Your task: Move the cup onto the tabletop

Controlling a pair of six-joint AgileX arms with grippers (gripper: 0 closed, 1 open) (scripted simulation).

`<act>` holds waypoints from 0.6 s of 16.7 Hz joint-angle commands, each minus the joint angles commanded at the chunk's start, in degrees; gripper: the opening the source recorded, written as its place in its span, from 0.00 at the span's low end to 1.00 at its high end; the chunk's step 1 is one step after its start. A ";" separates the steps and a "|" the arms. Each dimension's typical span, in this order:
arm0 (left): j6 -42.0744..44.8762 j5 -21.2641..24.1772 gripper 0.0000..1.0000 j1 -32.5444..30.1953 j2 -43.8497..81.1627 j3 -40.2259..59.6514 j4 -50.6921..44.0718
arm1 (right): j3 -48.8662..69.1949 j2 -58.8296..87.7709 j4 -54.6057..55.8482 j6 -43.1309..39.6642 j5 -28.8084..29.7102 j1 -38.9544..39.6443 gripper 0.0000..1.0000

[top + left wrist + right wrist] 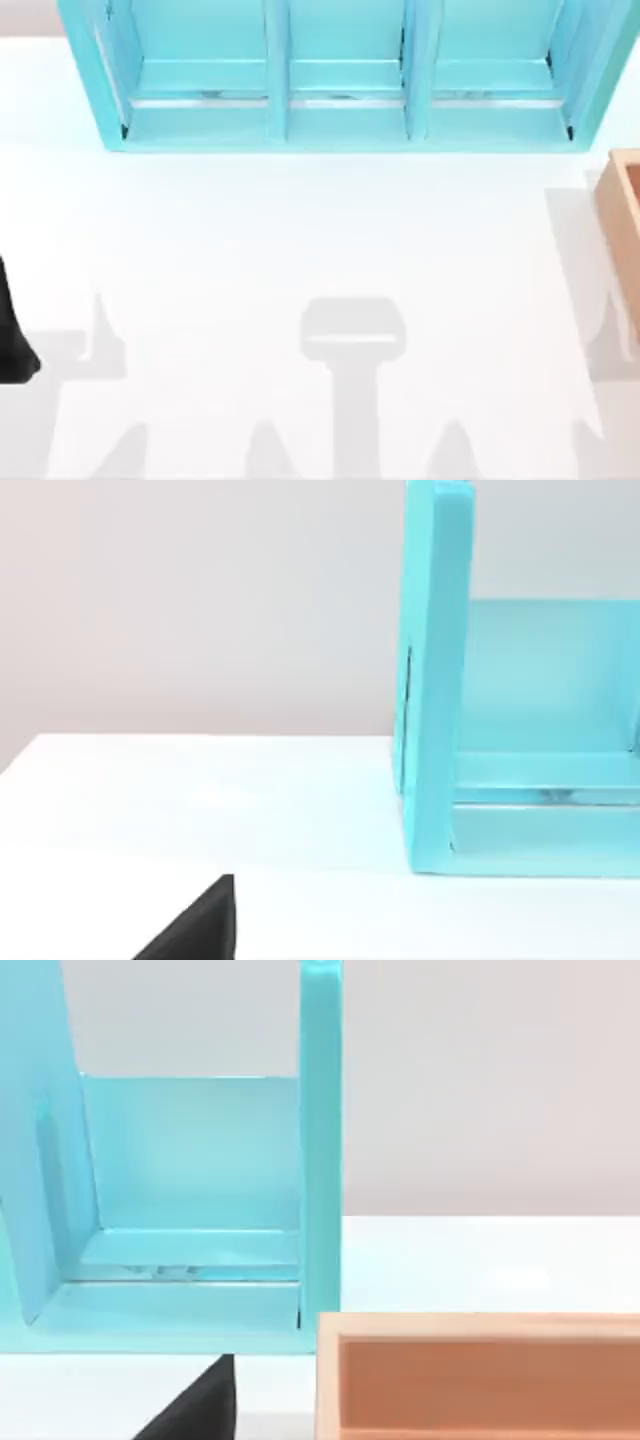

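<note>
The cup is out of view. The white tabletop [300, 240] spreads across the top view, bare in the middle apart from shadows. My left arm [12, 335] is a black shape at the table's left edge, well in front of the shelf. A black corner of my left gripper [200, 928] sits low in the left wrist view, over the tabletop [200, 800]. A like black corner of my right gripper [200, 1405] shows in the right wrist view, near the wooden box.
A turquoise shelf unit [340, 75] with three open compartments stands along the back of the table; its compartments [540, 700] [190, 1160] look bare inside. A tan wooden box [622, 215] [480, 1375] stands at the right edge, just in front of the shelf.
</note>
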 joint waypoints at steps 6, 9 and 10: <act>0.00 0.00 1.00 0.00 0.00 0.00 0.00 | 6.11 6.25 -5.96 -2.85 0.12 -2.95 1.00; 0.00 0.00 1.00 0.00 0.00 0.00 0.00 | 16.35 17.31 -16.22 -6.98 0.12 -7.18 1.00; 0.00 0.00 1.00 0.00 0.00 0.00 0.00 | 20.35 22.19 -20.50 -8.56 0.10 -8.81 1.00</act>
